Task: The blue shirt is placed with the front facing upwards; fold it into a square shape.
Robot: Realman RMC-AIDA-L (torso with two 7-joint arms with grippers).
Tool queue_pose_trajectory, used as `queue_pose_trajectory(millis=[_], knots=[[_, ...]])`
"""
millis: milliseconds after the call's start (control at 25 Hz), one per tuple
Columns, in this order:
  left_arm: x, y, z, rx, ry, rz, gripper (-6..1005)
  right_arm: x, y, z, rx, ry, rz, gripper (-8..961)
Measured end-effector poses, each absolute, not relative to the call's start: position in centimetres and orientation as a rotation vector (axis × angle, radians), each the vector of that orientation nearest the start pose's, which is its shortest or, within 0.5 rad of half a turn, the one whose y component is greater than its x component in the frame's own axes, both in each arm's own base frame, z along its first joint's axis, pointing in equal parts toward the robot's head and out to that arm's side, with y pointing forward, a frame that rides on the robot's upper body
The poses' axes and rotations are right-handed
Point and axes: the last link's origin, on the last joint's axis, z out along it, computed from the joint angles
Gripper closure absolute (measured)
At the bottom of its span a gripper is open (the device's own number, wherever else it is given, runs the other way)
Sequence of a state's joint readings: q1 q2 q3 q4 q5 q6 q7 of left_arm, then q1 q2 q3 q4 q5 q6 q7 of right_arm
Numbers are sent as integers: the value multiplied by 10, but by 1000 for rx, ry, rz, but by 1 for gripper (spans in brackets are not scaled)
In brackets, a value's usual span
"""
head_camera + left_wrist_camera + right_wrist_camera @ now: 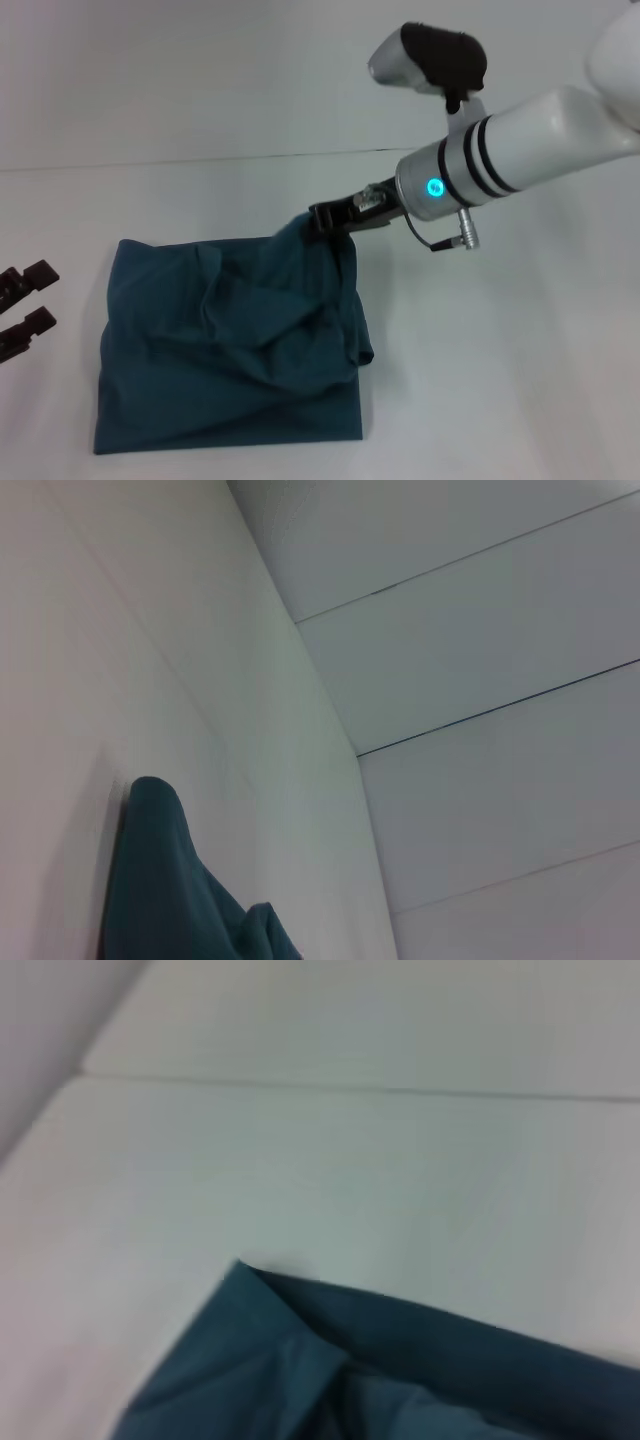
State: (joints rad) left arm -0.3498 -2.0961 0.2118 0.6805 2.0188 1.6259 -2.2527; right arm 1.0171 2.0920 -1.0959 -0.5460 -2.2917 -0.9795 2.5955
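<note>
The blue shirt (230, 340) lies partly folded on the white table (500, 380), roughly square, with no print showing. My right gripper (325, 218) is shut on the shirt's far right corner and holds that cloth lifted above the rest. The cloth hangs from it in wrinkled folds. The shirt also shows in the right wrist view (330, 1370) and as a raised peak in the left wrist view (160, 880). My left gripper (25, 305) is held above the table's left edge, beside the shirt and apart from it, with its dark fingers spread.
The table's back edge meets a white wall (200, 80). Bare table surface lies to the right of the shirt and behind it.
</note>
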Motion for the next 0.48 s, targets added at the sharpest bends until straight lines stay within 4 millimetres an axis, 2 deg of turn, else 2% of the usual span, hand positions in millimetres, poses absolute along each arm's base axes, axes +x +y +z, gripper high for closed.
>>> queue_pose_trajectory(millis=[280, 480], knots=[[-342, 277, 57, 2056, 2266, 1484, 63, 144, 441, -57, -2411, 1436, 283, 911], [-342, 277, 57, 2056, 2266, 1484, 63, 154, 443, -56, -2369, 1435, 287, 912]])
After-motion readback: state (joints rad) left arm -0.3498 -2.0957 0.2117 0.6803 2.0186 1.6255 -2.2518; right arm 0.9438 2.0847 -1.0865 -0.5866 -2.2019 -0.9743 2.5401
